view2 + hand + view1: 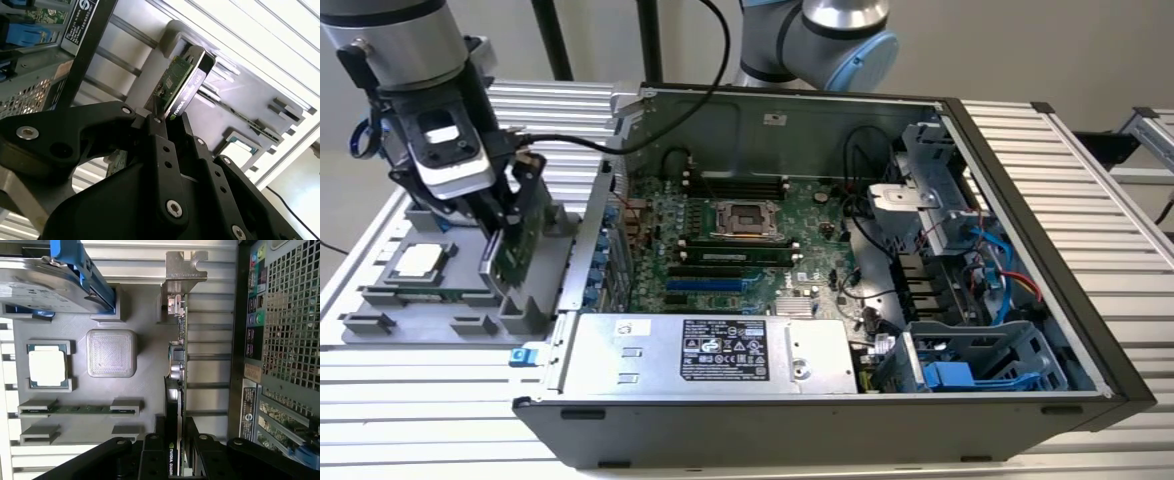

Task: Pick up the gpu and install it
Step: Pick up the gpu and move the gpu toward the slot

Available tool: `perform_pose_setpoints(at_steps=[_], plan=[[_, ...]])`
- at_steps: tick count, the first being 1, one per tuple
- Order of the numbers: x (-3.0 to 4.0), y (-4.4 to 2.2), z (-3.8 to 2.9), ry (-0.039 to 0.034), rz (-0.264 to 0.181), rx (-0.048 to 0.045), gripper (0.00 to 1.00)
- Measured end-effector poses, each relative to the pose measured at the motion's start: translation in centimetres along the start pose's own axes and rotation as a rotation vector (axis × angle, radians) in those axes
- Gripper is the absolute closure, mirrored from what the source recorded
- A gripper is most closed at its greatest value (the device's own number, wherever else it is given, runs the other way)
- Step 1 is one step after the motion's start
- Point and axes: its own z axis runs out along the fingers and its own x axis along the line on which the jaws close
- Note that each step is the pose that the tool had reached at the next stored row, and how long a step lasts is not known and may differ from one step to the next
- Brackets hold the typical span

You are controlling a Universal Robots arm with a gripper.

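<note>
I have the gripper (175,442) clamped on the gpu (178,365), one finger against each face of the card in both wrist views. The gpu is held on edge above the grey tray (420,330), along the tray's side next to the open computer case (1067,300), and its silver bracket (184,271) is at the end away from the gripper. On the tray, farther from that side, lie a processor (47,366), a memory stick (77,410) and a hard drive (40,285). The tray rests on the slatted counter (427,420).

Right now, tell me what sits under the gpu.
The grey tray with its slotted posts lies under the gpu, which is held on edge, gripper clamped on it. The card's lower edge is raised clear of those posts.
</note>
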Motion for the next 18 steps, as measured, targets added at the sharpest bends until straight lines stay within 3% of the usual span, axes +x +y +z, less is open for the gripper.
perform_pose_setpoints(at_steps=[7,18], plan=[[-0.05,-0.05,-0.88,0.0016,0.000,0.0000,1.00],[-0.20,-0.15,-2.53,0.0116,-0.001,0.0001,1.00]])
